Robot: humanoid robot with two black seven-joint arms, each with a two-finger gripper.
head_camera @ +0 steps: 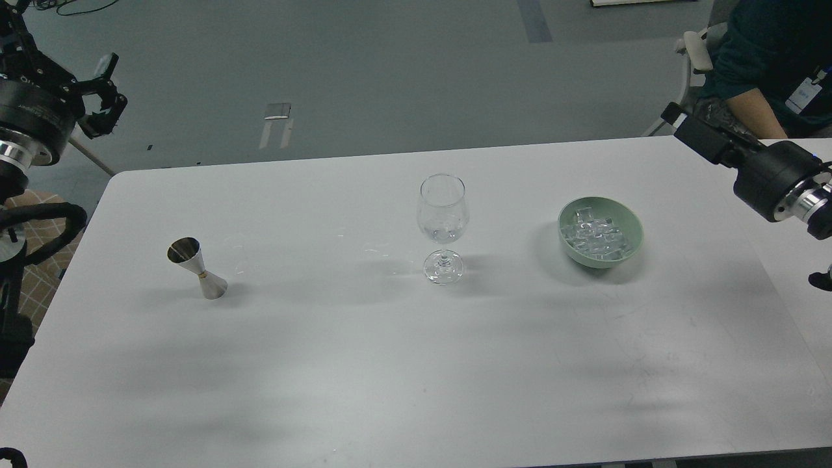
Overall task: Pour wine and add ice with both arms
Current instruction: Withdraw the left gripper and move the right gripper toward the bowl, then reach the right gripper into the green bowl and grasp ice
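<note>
A clear wine glass point(444, 221) stands upright at the middle of the white table point(364, 364). A heap of small clear ice cubes point(595, 235) lies in a green bowl point(629, 250) to its right. A steel jigger point(197, 267) stands at the left. My left gripper point(109, 88) is open and empty, raised beyond the table's far left corner. My right gripper point(697, 136) hangs at the far right edge, up and to the right of the bowl. It is seen as one dark block, so its fingers cannot be told apart.
A seated person in a dark green top point(767, 52) is behind the table's far right corner, close to my right arm. A checked chair seat point(39, 260) is off the table's left edge. Grey floor lies beyond the table.
</note>
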